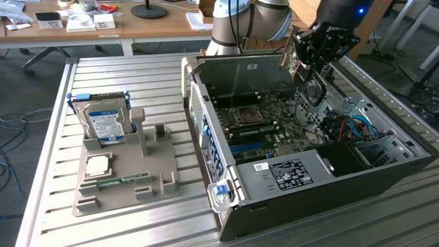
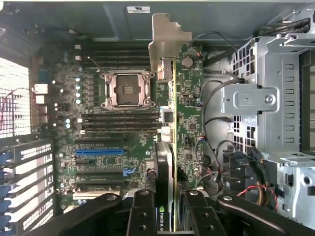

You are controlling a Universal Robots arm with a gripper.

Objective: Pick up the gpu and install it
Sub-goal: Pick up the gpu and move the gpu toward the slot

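Note:
My gripper is shut on the gpu and holds it on edge above the open computer case, over the case's far side. In the wrist view the gpu runs edge-on away from the gripper. Its silver end bracket points at the case's rear wall, and the black fingers clamp the card from both sides. Below it lies the motherboard with a bare CPU socket and a blue expansion slot. The card hangs clear of the board.
On the exterior view's left a grey holder carries a hard drive, a CPU chip and a RAM stick. A metal drive cage and loose cables sit beside the motherboard. The case walls ring the opening.

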